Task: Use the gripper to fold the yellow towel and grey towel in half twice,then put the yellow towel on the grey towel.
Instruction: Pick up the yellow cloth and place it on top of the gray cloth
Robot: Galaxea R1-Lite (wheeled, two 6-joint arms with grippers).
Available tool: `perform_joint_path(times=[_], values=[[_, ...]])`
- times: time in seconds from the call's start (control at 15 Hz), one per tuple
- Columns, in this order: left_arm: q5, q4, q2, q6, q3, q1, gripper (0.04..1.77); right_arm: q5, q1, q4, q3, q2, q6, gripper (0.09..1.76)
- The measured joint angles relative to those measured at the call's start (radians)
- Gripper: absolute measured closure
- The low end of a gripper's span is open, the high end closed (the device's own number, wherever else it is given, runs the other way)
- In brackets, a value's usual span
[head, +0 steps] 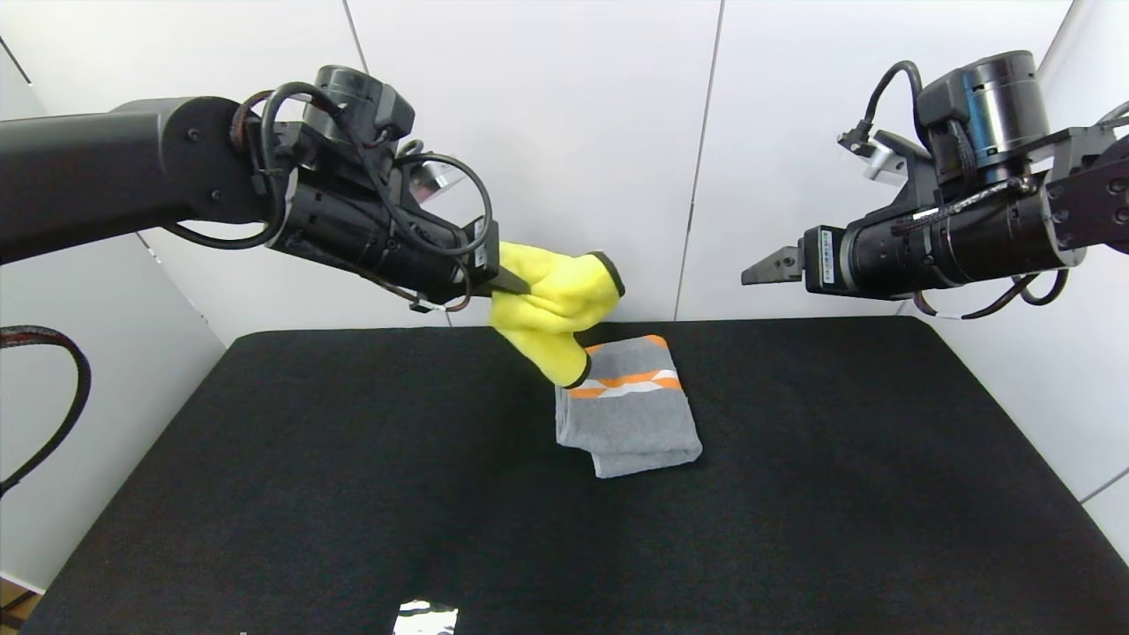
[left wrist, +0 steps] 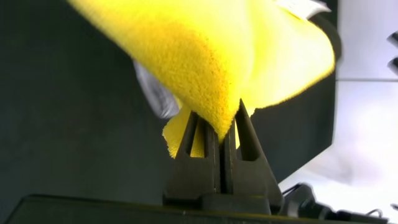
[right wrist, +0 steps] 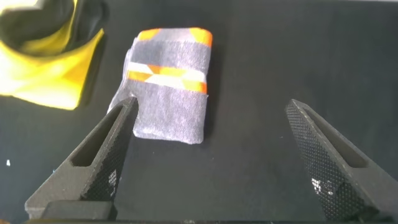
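Note:
The yellow towel (head: 556,310) hangs folded in the air, pinched by my left gripper (head: 513,284), just above the far left corner of the grey towel (head: 631,410). In the left wrist view the left gripper (left wrist: 225,127) is shut on a fold of the yellow towel (left wrist: 205,56). The grey towel lies folded in a compact rectangle on the black table (head: 353,494), its orange and white band at the far end. My right gripper (head: 766,266) is held high at the right, open and empty. In the right wrist view the grey towel (right wrist: 168,93) lies beyond the open fingers and the yellow towel (right wrist: 53,68) is at the upper left, outside them.
White wall panels (head: 547,132) stand behind the table. A cable (head: 53,397) loops at the far left. A small shiny object (head: 425,617) lies at the table's near edge.

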Motion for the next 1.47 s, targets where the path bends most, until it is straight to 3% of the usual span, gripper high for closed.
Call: perform_joint_path(times=[0.13, 0.33, 0.67, 1.47], values=[[0.02, -0.077, 0.013, -0.04, 0.0, -0.072, 1.68, 0.0, -0.005, 0.0, -0.001, -0.003, 0.0, 0.14], [0.024, -0.112, 0.028, -0.057, 0.0, -0.113, 1.68, 0.001, -0.009, 0.0, -0.002, -0.007, 0.0, 0.14], [0.021, -0.119, 0.05, -0.06, 0.0, -0.146, 1.68, 0.001, -0.013, 0.0, -0.004, -0.009, 0.0, 0.14], [0.019, -0.357, 0.14, -0.159, 0.0, -0.232, 1.68, 0.001, -0.011, 0.0, -0.004, -0.011, 0.0, 0.14]])
